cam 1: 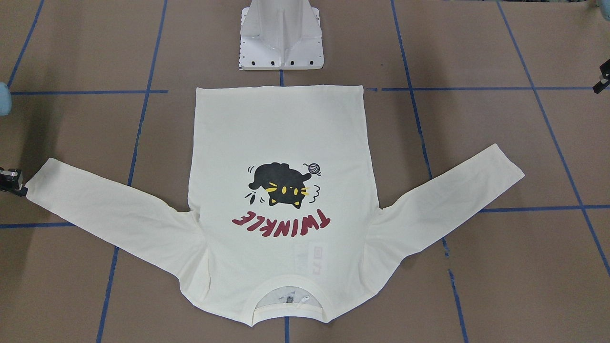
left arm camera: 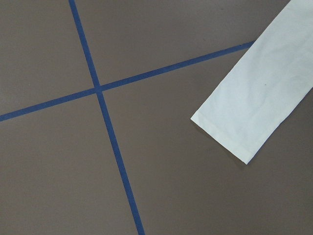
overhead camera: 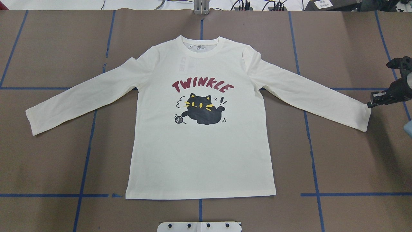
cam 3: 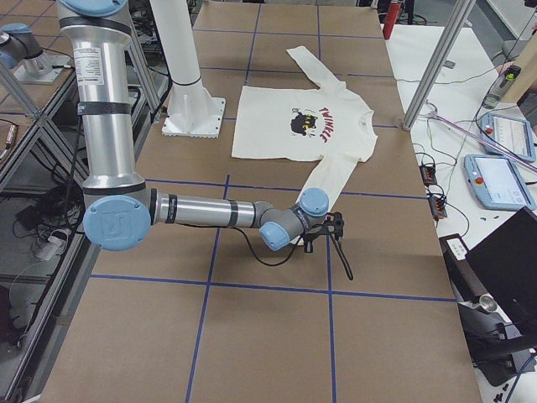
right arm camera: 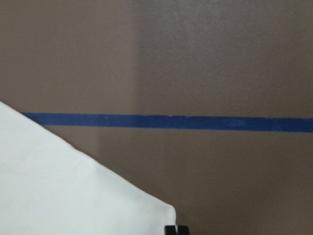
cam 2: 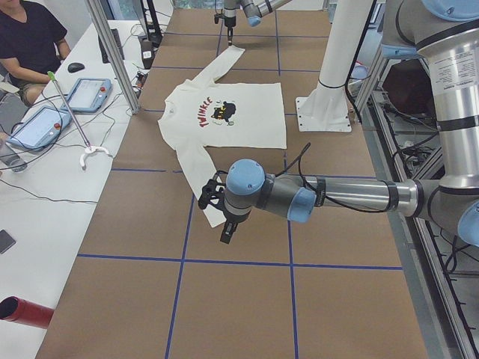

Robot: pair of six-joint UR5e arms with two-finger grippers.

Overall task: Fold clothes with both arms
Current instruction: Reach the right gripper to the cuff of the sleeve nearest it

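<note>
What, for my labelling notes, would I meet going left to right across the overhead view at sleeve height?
Shirt sleeve → cat print on the chest → other sleeve → right gripper.

The only readable text is the word "TWINKLE" [overhead camera: 202,86], in red capitals arched across the chest of the shirt [overhead camera: 199,161], just on the far side of the black cat print [overhead camera: 202,112]. In the front-facing view it reads upside down. The neck label [overhead camera: 195,47] inside the collar is too small to read.
</note>
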